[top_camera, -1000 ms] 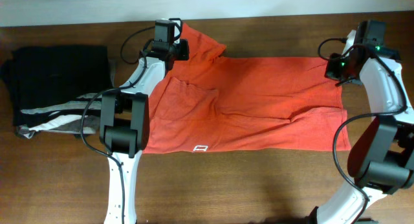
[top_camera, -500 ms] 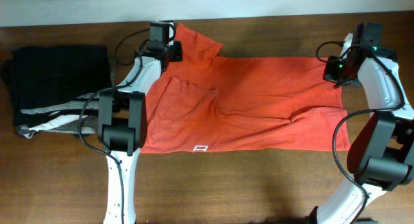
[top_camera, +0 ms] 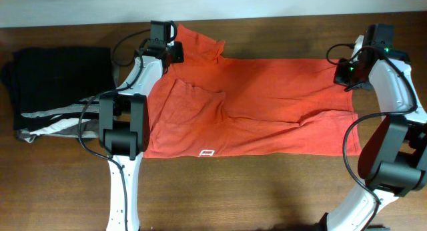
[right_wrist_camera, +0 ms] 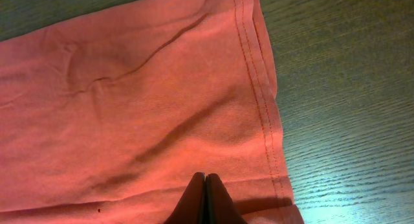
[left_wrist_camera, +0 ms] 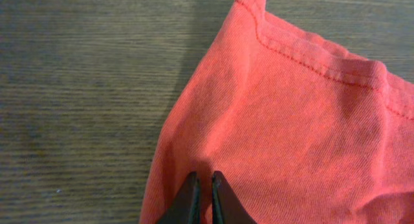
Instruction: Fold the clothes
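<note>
The clothes, one orange-red T-shirt (top_camera: pixel 267 104), lie spread across the middle of the table, with a small white logo (top_camera: pixel 207 152) near the front hem. My left gripper (top_camera: pixel 168 52) is at the shirt's back left, by the sleeve (top_camera: pixel 203 44). In the left wrist view its jaws (left_wrist_camera: pixel 204 180) are pinched on a ridge of the red cloth (left_wrist_camera: pixel 291 120). My right gripper (top_camera: pixel 347 72) is at the shirt's back right corner. In the right wrist view it (right_wrist_camera: pixel 205 179) is shut and empty above the cloth (right_wrist_camera: pixel 129 101) beside the stitched hem (right_wrist_camera: pixel 262 101).
A pile of folded black garments (top_camera: pixel 60 74) lies at the left end of the table, with grey and white cloth (top_camera: pixel 50 121) under its front. Bare wooden table (top_camera: pixel 267 191) runs along the front. The table's back edge meets a pale wall (top_camera: pixel 267 4).
My left gripper has moved left, dragging the sleeve and shoulder with it. The right gripper has barely shifted.
</note>
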